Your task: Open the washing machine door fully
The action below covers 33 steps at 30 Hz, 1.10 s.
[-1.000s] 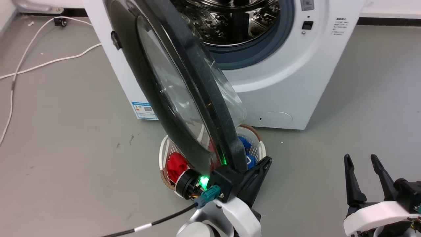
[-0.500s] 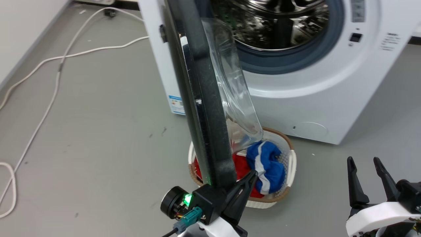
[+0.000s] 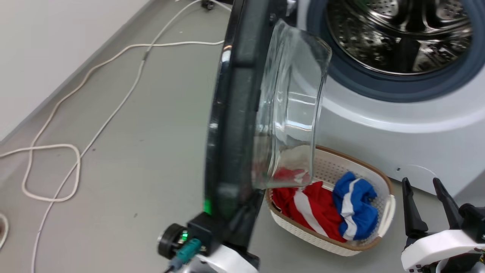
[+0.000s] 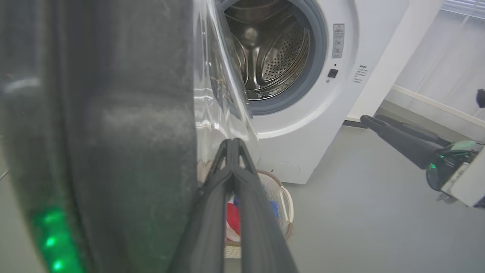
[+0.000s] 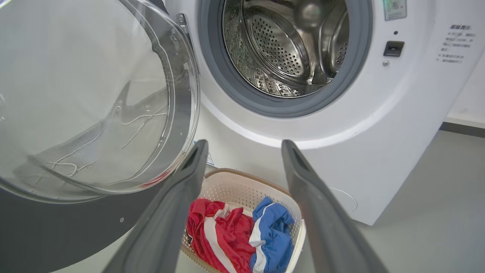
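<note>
Left gripper (image 4: 232, 143): fingers pinched tip to tip, nothing between them. In the left wrist view the inner rim of the washing machine door (image 3: 231, 113) is right beside them on the left and looks to be touching.

Versus 1 s ago, the head camera has shifted and the door has swung wider. I saw its outer face then; now I see it edge-on at frame centre. The glass bowl (image 3: 291, 106) bulges right toward the washing machine (image 3: 398, 125), upper right. The door's bottom edge meets the left gripper at bottom centre.

Right gripper (image 3: 420, 182): fingers spread, empty, lower right as before, well apart from the door. Laundry basket (image 3: 386, 212) sits on the floor between the two grippers.
</note>
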### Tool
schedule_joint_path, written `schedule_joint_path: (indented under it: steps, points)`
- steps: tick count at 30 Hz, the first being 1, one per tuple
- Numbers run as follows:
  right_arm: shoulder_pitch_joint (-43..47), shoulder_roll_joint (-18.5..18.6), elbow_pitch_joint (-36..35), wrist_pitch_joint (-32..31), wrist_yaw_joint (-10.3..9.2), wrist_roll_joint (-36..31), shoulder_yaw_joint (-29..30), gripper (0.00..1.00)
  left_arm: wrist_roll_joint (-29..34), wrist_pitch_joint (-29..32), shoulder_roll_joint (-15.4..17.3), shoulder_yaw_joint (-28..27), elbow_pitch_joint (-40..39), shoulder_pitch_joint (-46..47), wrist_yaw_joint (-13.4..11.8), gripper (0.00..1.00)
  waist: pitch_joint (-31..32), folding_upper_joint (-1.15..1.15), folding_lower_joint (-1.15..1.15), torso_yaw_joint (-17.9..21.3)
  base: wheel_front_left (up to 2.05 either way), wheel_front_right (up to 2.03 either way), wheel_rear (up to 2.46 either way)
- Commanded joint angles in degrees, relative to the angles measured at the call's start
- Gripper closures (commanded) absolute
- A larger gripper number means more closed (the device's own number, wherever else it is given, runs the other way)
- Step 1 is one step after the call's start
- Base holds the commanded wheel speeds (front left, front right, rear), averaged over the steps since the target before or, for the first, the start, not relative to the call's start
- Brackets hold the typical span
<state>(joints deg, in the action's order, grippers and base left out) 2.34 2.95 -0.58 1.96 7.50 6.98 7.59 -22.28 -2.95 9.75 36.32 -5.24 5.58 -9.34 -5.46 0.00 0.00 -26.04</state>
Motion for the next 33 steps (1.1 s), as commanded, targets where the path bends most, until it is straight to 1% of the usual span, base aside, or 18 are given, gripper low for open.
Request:
schedule_joint_path:
  steps: [1,7,12,15,19,27,33]
  points:
    - [-0.32,-0.13,-0.6,-0.13,-0.01,-0.47,0.04,0.0,-0.37,-0.49,0.9,-2.15,0.55,-0.43,-1.34,1.0,-0.55,0.0,0.0,-2.43,0.0,0.0,0.0]
    - [-1.01,-0.12,-1.52,-0.96,-0.01,-0.97,0.1,0.0,-2.18,-2.38,2.55,-7.4,2.19,0.41,-3.33,1.0,-1.48,0.0,0.0,-4.33,0.0,0.0,0.0]
    - [-1.49,-0.13,-1.93,-1.6,-0.01,-1.21,-0.42,0.0,-4.12,-4.29,4.42,-12.44,4.52,1.8,-3.8,1.0,-2.21,0.0,0.0,-3.94,0.0,0.0,0.0]
    - [-1.91,-0.12,-2.1,-1.8,-0.01,-1.23,-0.41,0.0,-6.6,-5.49,5.48,-15.7,6.31,2.54,-3.16,1.0,-2.77,0.0,0.0,-3.04,0.0,0.0,0.0]
    - [-2.26,-0.13,-2.43,-2.14,-0.02,-1.36,-0.38,0.0,-7.98,-6.98,8.12,-19.56,9.46,4.27,-2.34,1.0,-3.72,0.0,0.0,-1.43,0.0,0.0,0.0]
    - [-3.47,-0.12,-3.4,-2.67,-0.02,-1.82,-0.05,0.0,-13.12,-9.66,11.15,-27.32,14.89,7.07,-0.43,1.0,-6.37,0.0,0.0,2.34,0.0,0.0,0.0]
    - [-4.21,-0.13,-3.65,-2.72,-0.02,-1.96,0.02,0.0,-15.54,-11.02,13.3,-31.97,19.32,9.35,1.39,1.0,-8.14,0.0,0.0,4.51,0.0,0.0,0.0]
